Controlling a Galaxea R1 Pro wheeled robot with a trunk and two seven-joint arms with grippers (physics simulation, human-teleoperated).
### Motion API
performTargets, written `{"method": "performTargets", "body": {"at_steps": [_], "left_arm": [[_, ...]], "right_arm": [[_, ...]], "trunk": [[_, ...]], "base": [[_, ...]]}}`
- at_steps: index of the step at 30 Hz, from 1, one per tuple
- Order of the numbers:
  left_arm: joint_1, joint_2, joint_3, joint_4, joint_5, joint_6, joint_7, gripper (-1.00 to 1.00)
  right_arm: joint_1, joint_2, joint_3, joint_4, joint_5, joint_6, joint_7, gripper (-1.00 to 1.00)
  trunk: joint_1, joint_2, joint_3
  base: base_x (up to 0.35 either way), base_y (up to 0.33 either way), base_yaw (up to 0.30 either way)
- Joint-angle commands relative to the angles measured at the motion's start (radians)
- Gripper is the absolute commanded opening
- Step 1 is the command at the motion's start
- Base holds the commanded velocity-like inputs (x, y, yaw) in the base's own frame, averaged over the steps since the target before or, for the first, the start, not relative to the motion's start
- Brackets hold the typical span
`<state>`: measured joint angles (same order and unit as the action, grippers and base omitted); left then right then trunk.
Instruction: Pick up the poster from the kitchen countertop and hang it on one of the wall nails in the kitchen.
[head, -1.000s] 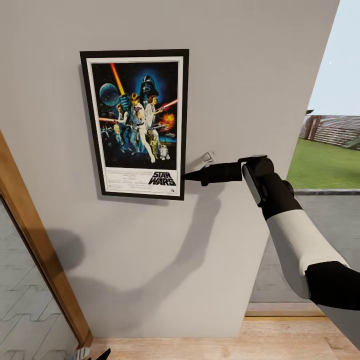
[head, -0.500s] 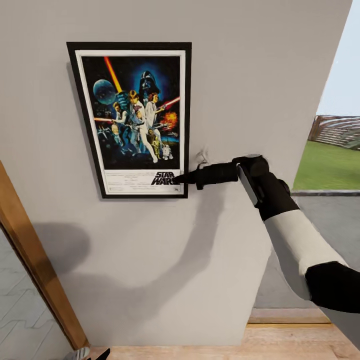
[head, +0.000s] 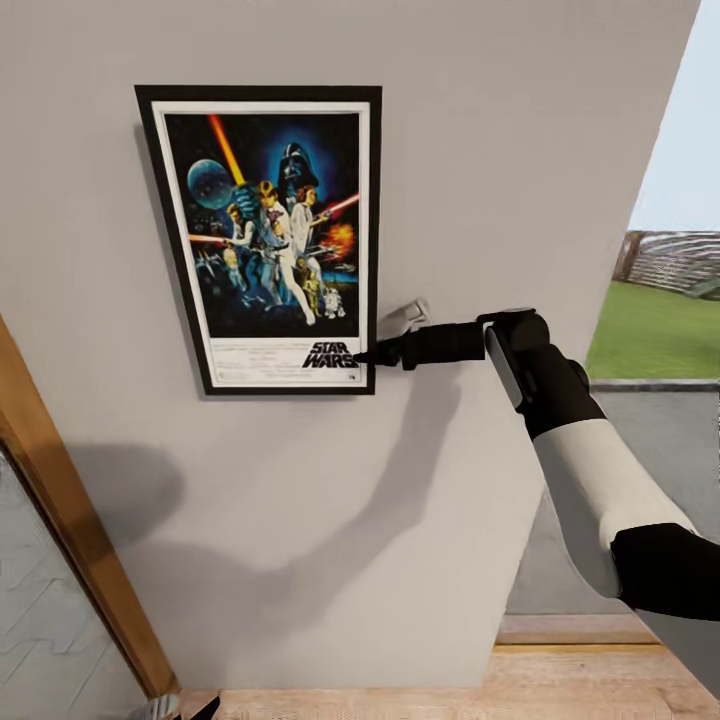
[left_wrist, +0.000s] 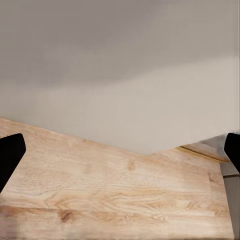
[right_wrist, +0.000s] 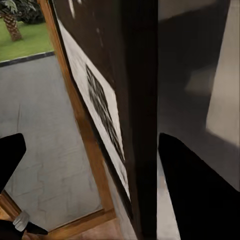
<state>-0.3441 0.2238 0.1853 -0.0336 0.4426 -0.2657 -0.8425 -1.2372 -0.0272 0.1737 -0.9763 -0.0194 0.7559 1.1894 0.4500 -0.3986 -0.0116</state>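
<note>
Against the wall, outstretched right claw (head: 385, 335) straddles the poster (head: 268, 235) edge, jaws apart.

The right arm (head: 590, 470) has a smooth white forearm shell between glossy black sections at elbow and wrist. Its wrist carries a grey flat panel, and the right gripper (head: 392, 338) tapers into slim black fingers. In the left wrist view, the left gripper (left_wrist: 120, 155) shows two blunt black fingertips (left_wrist: 10, 155).

The poster (head: 265, 235) looks like glossy printed paper in a thin black frame on a matt grey wall (head: 500, 150), above a smooth, grained wood floor (left_wrist: 120, 195).
</note>
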Motion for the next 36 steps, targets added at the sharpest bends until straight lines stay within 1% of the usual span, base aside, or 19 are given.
{"method": "performTargets", "body": {"at_steps": [1,7,17,20,23,24,30,32,33,35,36], "left_arm": [[-0.001,0.0,0.008,0.001,-0.008,-0.006,-0.003,1.0],[-0.001,0.0,0.008,0.001,-0.008,-0.006,-0.003,1.0],[-0.001,0.0,0.008,0.001,-0.008,-0.006,-0.003,1.0],[-0.001,0.0,0.008,0.001,-0.008,-0.006,-0.003,1.0],[-0.001,0.0,0.008,0.001,-0.008,-0.006,-0.003,1.0],[-0.001,0.001,0.008,0.001,-0.008,-0.006,-0.003,1.0],[-0.001,0.001,0.008,0.001,-0.008,-0.006,-0.003,1.0],[-0.001,0.002,0.008,0.001,-0.008,-0.006,-0.003,1.0],[-0.001,0.002,0.008,0.001,-0.008,-0.006,-0.003,1.0],[-0.001,0.002,0.009,0.001,-0.008,-0.005,-0.003,1.0],[-0.001,0.002,0.008,0.001,-0.008,-0.005,-0.003,1.0]], "right_arm": [[-0.001,-0.001,0.001,0.0,-0.001,0.006,0.001,1.0],[-0.001,0.0,0.001,-0.001,-0.001,0.006,0.001,1.0],[0.0,0.0,0.001,0.0,-0.002,0.002,0.002,1.0],[0.016,0.0,0.001,-0.002,-0.002,0.0,0.004,1.0],[0.051,-0.001,0.001,-0.03,-0.002,-0.004,0.011,1.0],[0.09,-0.001,0.001,-0.067,-0.002,-0.016,0.019,1.0],[0.249,-0.006,0.0,-0.203,0.0,-0.072,0.032,1.0],[0.37,-0.016,-0.002,-0.253,0.0,-0.101,0.044,1.0],[0.432,-0.02,-0.002,-0.265,0.0,-0.14,0.049,1.0],[0.493,-0.024,-0.003,-0.273,0.001,-0.197,0.052,1.0],[0.552,-0.027,-0.005,-0.279,0.001,-0.259,0.054,1.0]], "trunk": [[0.0,-0.001,-0.001],[0.0,-0.001,-0.001],[0.0,-0.001,-0.001],[0.0,-0.001,-0.001],[0.0,-0.001,-0.001],[0.0,-0.001,-0.001],[0.0,-0.001,-0.001],[0.0,-0.001,-0.001],[0.0,-0.001,-0.001],[0.0,-0.001,-0.001],[0.0,-0.001,-0.001]], "base": [[-0.278,0.0,0.0],[-0.233,0.0,0.0],[-0.031,0.0,0.0],[-0.005,0.0,0.0],[-0.003,0.0,0.0],[-0.001,0.0,0.0],[0.0,0.0,0.0],[0.0,0.0,0.0],[0.0,0.0,0.0],[0.0,0.0,0.0],[0.0,0.0,0.0]]}}
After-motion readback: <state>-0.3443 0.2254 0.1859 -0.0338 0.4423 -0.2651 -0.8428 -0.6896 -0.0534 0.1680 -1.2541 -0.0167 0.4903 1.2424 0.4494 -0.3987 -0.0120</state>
